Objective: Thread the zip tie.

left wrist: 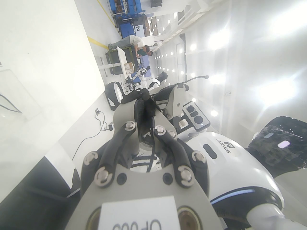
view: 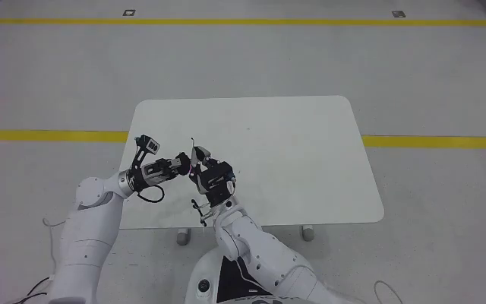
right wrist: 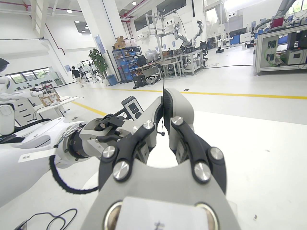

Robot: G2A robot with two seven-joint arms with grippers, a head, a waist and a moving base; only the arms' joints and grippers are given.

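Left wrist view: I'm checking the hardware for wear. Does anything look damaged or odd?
The black padding at the left gripper's fingertips looks frayed and loose, bunching out to one side. The zip tie beyond it shows only a gentle curve.

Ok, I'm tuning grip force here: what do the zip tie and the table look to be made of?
Zip tie: a thin black strip, probably flexible plastic; it stands hair-thin above the shut right gripper. Table: a white, matte, smooth top with rounded corners, likely laminate or painted board; its core is hidden.
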